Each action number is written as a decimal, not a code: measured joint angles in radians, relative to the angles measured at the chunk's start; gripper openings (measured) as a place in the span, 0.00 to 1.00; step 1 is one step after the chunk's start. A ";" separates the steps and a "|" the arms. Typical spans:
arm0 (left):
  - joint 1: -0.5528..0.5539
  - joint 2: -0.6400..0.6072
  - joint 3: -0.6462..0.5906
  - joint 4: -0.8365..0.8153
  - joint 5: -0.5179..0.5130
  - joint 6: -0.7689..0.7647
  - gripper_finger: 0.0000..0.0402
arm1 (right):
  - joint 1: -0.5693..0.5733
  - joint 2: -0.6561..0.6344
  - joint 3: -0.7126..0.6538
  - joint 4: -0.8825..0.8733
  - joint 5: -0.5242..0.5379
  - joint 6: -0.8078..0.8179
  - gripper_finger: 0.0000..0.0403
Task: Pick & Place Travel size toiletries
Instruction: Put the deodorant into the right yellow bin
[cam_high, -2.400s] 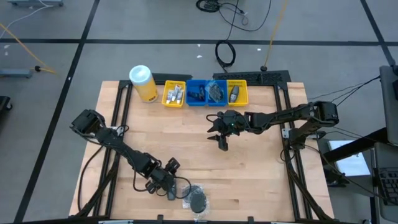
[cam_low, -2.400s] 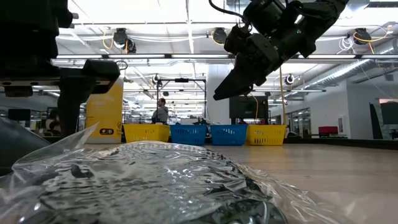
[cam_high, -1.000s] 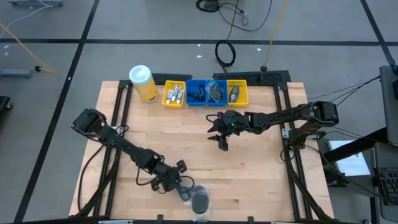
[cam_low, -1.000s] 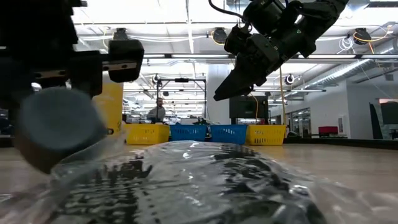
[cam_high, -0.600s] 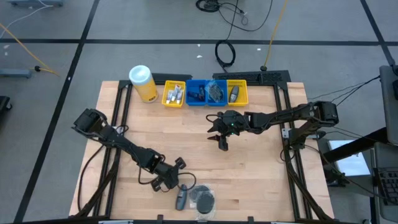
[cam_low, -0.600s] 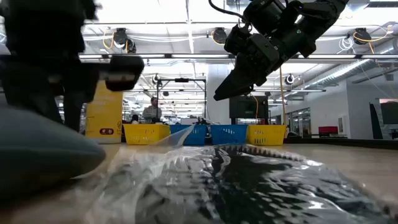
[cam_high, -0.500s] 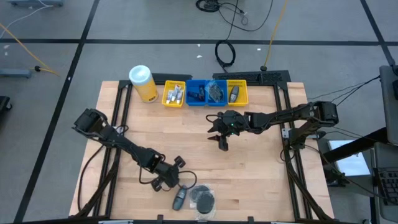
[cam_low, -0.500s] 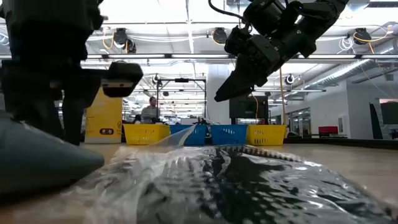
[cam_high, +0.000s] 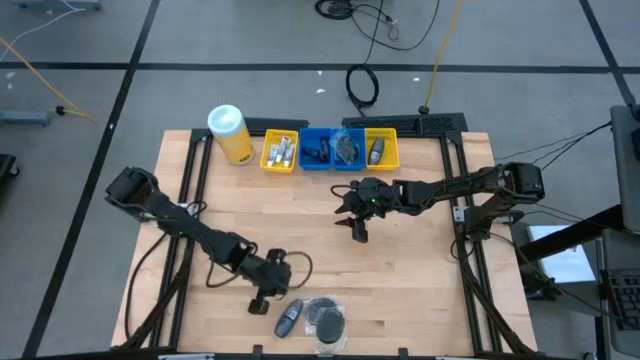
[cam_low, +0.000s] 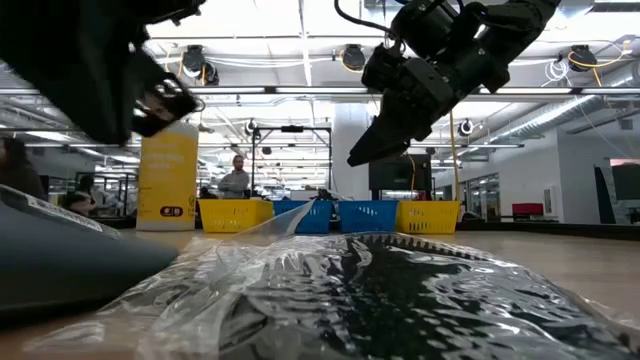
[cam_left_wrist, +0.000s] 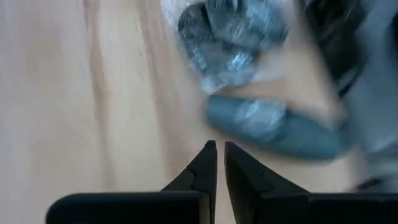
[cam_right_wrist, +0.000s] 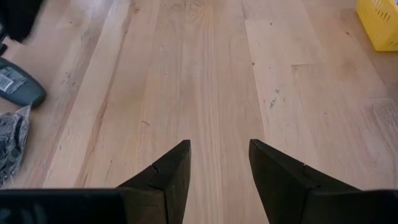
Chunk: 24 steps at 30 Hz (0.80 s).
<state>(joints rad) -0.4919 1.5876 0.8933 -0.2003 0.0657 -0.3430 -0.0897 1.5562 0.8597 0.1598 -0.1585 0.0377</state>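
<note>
We see our left tool (cam_high: 262, 294) low over the wooden surface (cam_high: 420, 280) with its fingers pressed together and empty (the grey oval bottle (cam_high: 288, 319) lies just beside it). Touching that bottle, a clear packet of black puffs (cam_high: 326, 322) rests at the near edge. Our right tool (cam_high: 357, 229) hangs mid-surface, fingers spread, holding nothing.

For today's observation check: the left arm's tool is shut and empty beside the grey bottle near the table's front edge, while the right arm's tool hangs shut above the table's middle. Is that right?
Not quite. The right tool is open, as the right wrist view shows, with bare wood between its fingers. The rest stands: the left tool is shut and empty, beside the grey bottle near the front edge.
</note>
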 joint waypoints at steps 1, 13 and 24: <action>0.006 -0.010 0.011 -0.017 0.034 -0.098 0.08 | 0.000 0.000 0.000 -0.002 0.000 0.000 0.39; -0.039 0.065 0.155 -0.087 0.121 -0.522 0.37 | 0.000 0.000 0.000 -0.025 0.000 -0.017 0.39; -0.075 0.161 0.214 -0.029 0.136 -0.744 0.57 | 0.001 0.000 0.000 -0.077 0.000 -0.023 0.39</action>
<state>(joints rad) -0.5668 1.7487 1.1072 -0.2295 0.2018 -1.0873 -0.0891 1.5562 0.8593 0.0832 -0.1585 0.0144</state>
